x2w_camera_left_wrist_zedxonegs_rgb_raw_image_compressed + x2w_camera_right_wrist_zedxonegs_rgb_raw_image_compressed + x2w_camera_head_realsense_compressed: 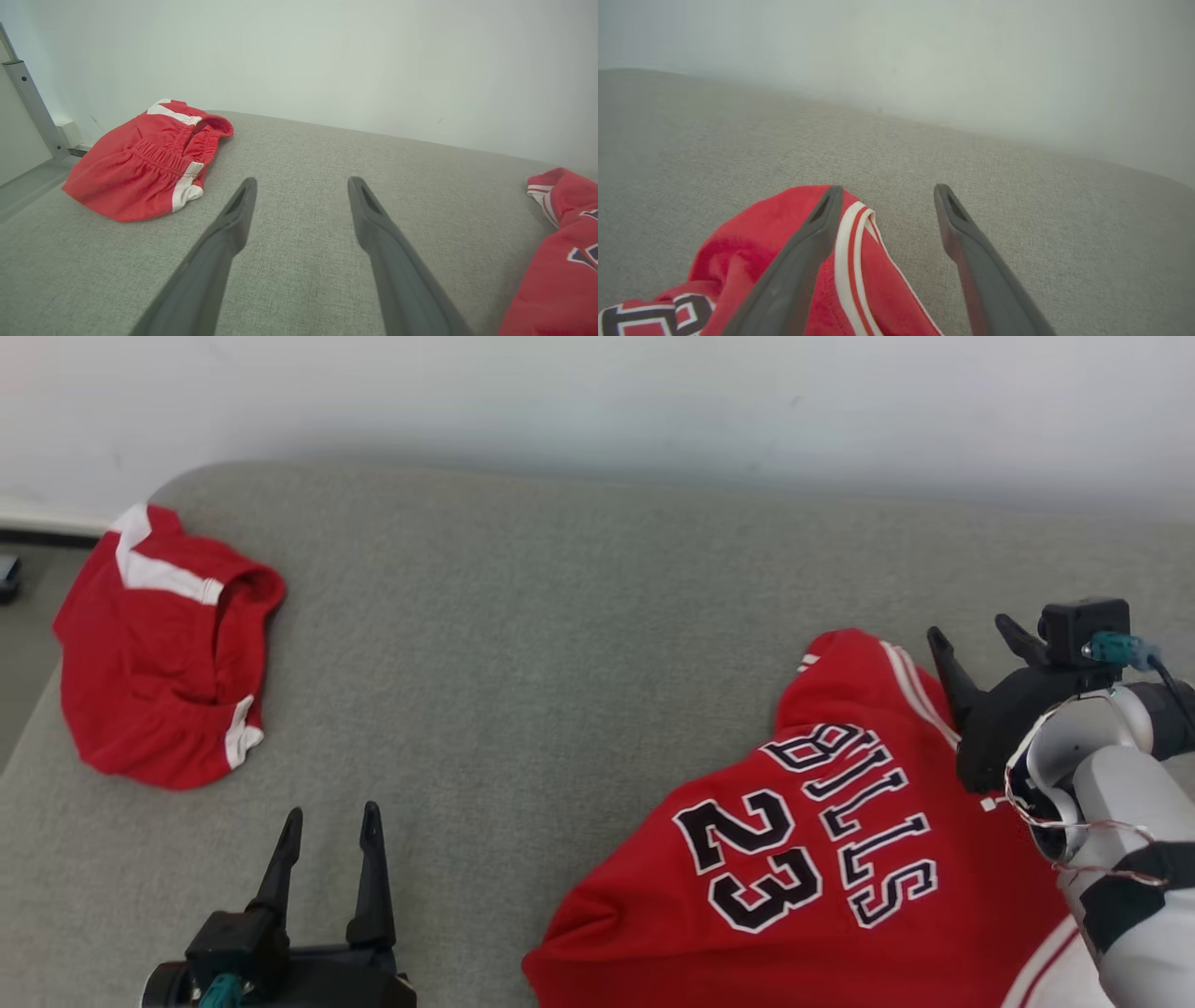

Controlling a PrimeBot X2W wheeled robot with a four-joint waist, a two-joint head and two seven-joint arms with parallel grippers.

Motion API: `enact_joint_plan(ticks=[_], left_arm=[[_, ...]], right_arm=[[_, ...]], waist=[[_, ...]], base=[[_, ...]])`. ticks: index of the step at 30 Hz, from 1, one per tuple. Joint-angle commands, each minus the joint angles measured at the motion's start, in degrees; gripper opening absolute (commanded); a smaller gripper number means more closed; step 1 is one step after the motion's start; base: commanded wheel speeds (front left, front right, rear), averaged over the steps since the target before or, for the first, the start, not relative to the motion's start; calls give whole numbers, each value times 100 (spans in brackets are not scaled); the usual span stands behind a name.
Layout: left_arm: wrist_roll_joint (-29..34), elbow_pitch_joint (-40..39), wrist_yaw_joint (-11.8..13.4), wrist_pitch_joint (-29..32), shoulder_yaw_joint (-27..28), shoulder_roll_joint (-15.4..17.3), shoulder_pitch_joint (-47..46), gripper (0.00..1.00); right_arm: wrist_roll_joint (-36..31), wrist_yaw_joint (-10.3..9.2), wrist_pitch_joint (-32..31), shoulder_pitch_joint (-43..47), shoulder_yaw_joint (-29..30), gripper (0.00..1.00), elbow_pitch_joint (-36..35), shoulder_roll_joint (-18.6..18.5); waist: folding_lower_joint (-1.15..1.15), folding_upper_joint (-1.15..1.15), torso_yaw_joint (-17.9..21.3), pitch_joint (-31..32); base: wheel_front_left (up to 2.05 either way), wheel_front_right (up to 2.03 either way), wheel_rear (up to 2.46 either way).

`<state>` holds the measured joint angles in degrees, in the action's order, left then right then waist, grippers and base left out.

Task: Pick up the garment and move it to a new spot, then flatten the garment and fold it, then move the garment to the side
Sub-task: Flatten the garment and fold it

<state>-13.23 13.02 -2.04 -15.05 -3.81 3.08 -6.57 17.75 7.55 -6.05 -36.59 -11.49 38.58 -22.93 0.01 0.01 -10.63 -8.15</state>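
Jersey (822, 859) lies rumpled, print up, at right-front of grey cushion (560, 644); flattening not yet done. R hand (971, 630) spread, empty, over striped trim (852, 242), prob. an edge to pull flat by. L hand (332, 812) spread, empty, betw. jersey and red shorts (159, 653).

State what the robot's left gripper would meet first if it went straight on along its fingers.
The left gripper would probably meet the bare grey fabric cushion, then the white wall; red shorts lie leftward.
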Motion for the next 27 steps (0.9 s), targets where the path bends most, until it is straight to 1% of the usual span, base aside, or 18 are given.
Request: enact_joint_plan(ticks=[1, 6, 12, 13, 14, 15, 16, 19, 22, 27], left_arm=[[-25, 24, -16, -19, -24, -19, -101, 100], [-140, 70, 16, -19, -154, -23, -213, 100], [-238, 110, 77, -19, -266, -23, -310, 100], [-242, 108, 81, -19, -274, -23, -312, 100], [-242, 108, 81, -19, -274, -23, -312, 100], [-246, 104, 84, -19, -283, -23, -314, 100], [-241, 98, 87, -19, -290, -23, -318, 100], [-267, 83, 89, -19, -296, -23, -335, 100], [-287, 85, 78, -19, -299, -24, -343, 100], [-302, 93, 89, -19, -355, -23, -330, 100]], right_arm=[[60, -13, -28, -115, -96, 100, 162, 1], [264, -13, -191, -480, -580, 100, 897, -3], [529, -13, -679, -740, -1174, 100, 1519, -62], [597, -13, -744, -757, -1269, 49, 1573, -59], [597, -13, -744, -757, -1269, 49, 1573, -59], [662, -13, -785, -798, -1348, 9, 1609, -60], [724, -13, -811, -856, -1418, 0, 1631, -76], [952, -13, -660, -1115, -1527, 0, 1608, -186], [999, -13, -140, -1472, -1414, 0, 1625, -412], [854, -13, 591, -1901, -1133, 0, 2032, -736]], waist=[[-1, -1, -334, -332], [-1, -1, -452, -434], [-1, -1, -478, -439], [-1, -1, -481, -439], [-1, -1, -481, -439], [-1, -1, -483, -442], [-1, -1, -486, -451], [-1, -1, -489, -486], [-1, -1, -490, -519], [-1, -1, -532, -516]], base=[[0, 0, 0], [0, 0, 0], [0, 0, 0], [0, 0, 0], [0, 0, 0], [0, 0, 0], [0, 0, 0], [0, 0, 0], [0, 0, 0], [0, 0, 0]])
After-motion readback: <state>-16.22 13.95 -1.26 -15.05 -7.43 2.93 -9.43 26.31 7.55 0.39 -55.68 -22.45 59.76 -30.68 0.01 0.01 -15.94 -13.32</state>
